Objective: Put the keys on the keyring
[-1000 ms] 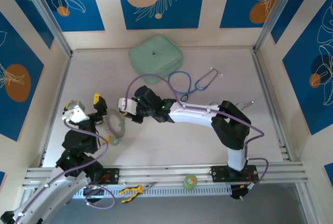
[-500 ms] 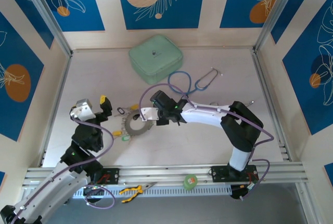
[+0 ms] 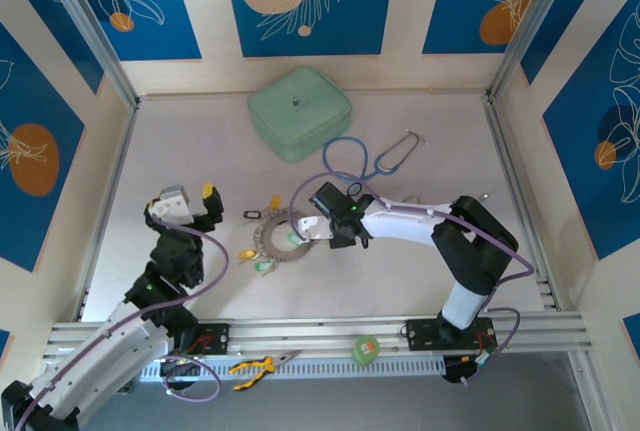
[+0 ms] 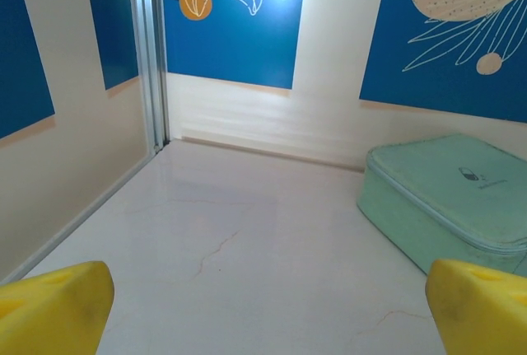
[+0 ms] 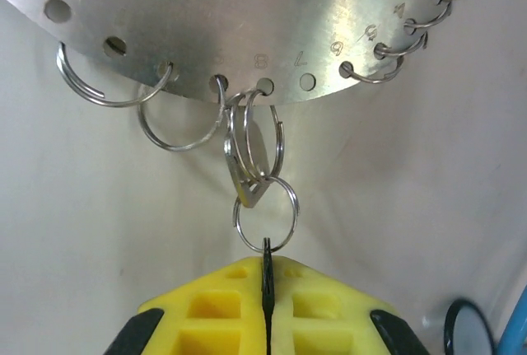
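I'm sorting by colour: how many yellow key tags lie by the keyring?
2. The far yellow tag lies just beyond the keyring; the near yellow tag lies at its left side. More may be hidden under the right gripper.

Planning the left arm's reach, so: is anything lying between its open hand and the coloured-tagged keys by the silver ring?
Nothing visible does: only bare white tabletop lies between the left hand and the nearest small black-tagged key, beside the flat perforated silver metal keyring. The hand points toward the back wall instead.
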Controlling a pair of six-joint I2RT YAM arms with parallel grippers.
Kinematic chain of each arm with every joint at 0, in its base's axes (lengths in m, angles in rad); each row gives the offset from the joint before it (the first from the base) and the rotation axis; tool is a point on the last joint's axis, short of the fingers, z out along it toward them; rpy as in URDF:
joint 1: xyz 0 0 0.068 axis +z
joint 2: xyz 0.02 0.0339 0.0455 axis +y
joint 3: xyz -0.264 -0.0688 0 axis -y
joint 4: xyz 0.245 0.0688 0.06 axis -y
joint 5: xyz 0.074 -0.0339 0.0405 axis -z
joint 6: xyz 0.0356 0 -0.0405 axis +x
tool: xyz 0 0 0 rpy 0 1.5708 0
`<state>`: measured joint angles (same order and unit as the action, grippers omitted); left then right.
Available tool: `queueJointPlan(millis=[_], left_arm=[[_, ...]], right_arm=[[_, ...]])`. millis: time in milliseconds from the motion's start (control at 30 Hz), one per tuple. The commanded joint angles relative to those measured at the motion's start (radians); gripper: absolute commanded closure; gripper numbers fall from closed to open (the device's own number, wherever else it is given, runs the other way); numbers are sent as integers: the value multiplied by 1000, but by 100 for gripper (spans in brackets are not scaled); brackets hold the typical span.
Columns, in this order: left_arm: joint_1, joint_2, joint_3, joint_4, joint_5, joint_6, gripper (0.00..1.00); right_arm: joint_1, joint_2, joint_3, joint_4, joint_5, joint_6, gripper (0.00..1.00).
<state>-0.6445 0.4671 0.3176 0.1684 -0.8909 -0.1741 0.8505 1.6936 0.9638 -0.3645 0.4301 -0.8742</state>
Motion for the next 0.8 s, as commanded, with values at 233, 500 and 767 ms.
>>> queueJointPlan(millis=[233,500,767], left_arm=[[12,101,-2,129,2,102,3],[162,262,24,170,184,144,0],[390,488,-46,417,408,264,0]], right_arm=[[-123,-135,-81,-190,-5,45,67],[-407,-445,-104,-1,-353,453,63],[-807,-537,-462,672,-378,906,64]])
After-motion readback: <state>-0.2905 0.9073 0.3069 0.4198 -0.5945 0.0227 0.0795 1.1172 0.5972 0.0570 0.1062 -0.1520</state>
